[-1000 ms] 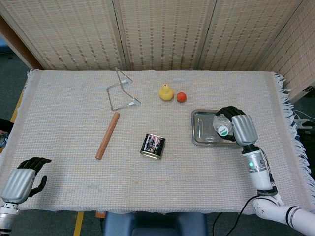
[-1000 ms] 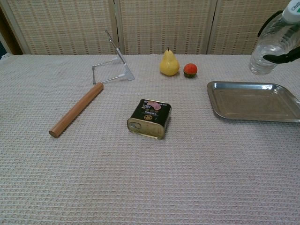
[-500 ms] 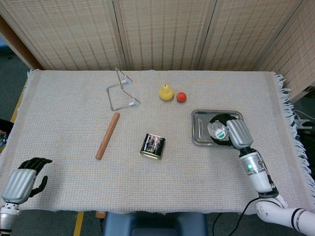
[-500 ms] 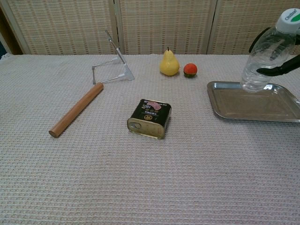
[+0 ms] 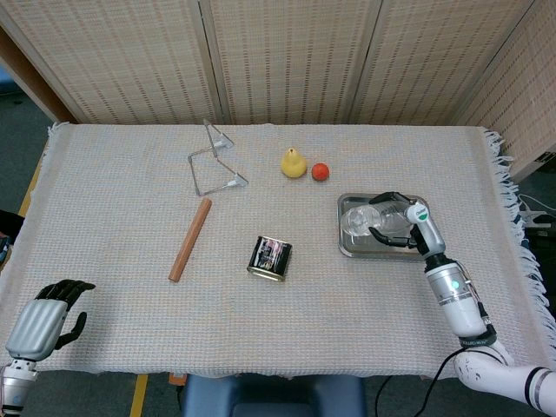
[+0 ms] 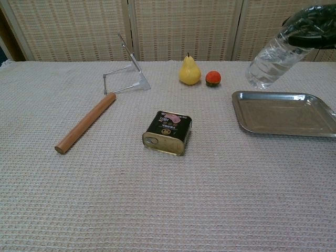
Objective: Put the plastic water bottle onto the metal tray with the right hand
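Observation:
The clear plastic water bottle [image 5: 367, 221] is tilted over, base to the left and green-and-white cap to the right, above the metal tray [image 5: 349, 247]. In the chest view the bottle [image 6: 270, 60] hangs in the air over the tray [image 6: 283, 113], its base clear of the tray's surface. My right hand [image 5: 407, 215] grips the bottle near its neck, its black fingers [image 6: 312, 23] wrapped around it at the top right corner. My left hand [image 5: 39, 317] hovers over the table's near left corner, holding nothing, fingers apart.
A dark tin can [image 5: 270, 257] lies mid-table. A wooden stick [image 5: 190, 239] and a wire rack [image 5: 215, 158] are to the left. A yellow pear [image 5: 294, 162] and a small red fruit [image 5: 321, 171] sit just behind the tray's left end.
The bottle went from upright over the tray to strongly tilted, its base swinging left and rising. My right hand rotated with it. The left hand stayed put.

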`<state>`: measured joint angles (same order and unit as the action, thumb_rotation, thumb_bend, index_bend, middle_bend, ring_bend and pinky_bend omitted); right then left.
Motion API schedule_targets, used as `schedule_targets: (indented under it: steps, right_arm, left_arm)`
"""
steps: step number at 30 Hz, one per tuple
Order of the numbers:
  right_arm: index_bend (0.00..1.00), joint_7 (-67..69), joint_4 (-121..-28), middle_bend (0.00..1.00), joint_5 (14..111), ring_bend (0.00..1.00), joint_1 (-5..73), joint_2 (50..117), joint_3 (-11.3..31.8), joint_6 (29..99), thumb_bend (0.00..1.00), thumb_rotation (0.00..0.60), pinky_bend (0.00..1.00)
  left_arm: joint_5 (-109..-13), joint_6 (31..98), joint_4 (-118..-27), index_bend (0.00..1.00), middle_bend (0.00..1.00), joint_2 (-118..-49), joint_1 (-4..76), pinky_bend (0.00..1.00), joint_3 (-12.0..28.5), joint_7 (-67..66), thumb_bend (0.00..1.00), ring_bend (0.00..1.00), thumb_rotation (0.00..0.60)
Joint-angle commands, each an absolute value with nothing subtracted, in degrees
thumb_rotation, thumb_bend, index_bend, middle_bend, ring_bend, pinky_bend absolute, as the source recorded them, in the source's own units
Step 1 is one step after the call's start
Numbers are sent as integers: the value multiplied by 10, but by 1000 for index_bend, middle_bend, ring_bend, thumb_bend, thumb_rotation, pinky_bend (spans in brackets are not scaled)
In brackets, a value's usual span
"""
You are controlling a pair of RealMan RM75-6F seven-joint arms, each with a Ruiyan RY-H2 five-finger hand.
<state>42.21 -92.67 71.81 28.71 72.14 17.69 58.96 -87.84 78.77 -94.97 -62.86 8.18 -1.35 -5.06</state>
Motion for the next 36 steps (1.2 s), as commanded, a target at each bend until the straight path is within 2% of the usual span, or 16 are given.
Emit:
schedule_targets:
  steps: [1,5,9,16,20,23,33,36]
  right_arm:
    - [742,277,-1083,434,670,241,301,649,228,601,101,600,350]
    - [742,213,-1104,439,659,241,301,652,224,630,101,600,350]
    - [745,203,-1058,440,641,241,296,676,204,630,101,600,350]
    - [748,264,-895,441,585,241,306,737,179,540,101,600,350]
    - [751,289,-844,441,590,241,313,760,178,511,104,600,350]
    - [751,287,-858,441,608,241,314,757,183,520,105,600,350]
    - [751,179,-1051,442,654,241,302,685,208,610,105,600,350]
    - [751,153,-1068,441,659,241,296,682,205,634,105,600,350]
  left_arm:
    - [-878,786,-950,260,258,-629,83,233,-14,-52,521,181,600]
    - [-877,783,-951,259,258,-630,83,233,-14,-54,521,181,600]
    - [-878,783,-951,260,258,-630,83,233,-16,-55,520,181,600]
    - [-876,779,-952,260,260,-630,85,233,-16,-58,520,181,600]
    - [-874,775,-953,260,259,-629,86,233,-17,-58,520,180,600]
    - [-874,774,-953,259,260,-628,86,234,-17,-58,520,182,600]
    - [-876,776,-954,260,261,-627,86,234,-18,-57,521,182,600]
    - [-876,775,-954,260,261,-627,86,234,-19,-57,520,182,600]
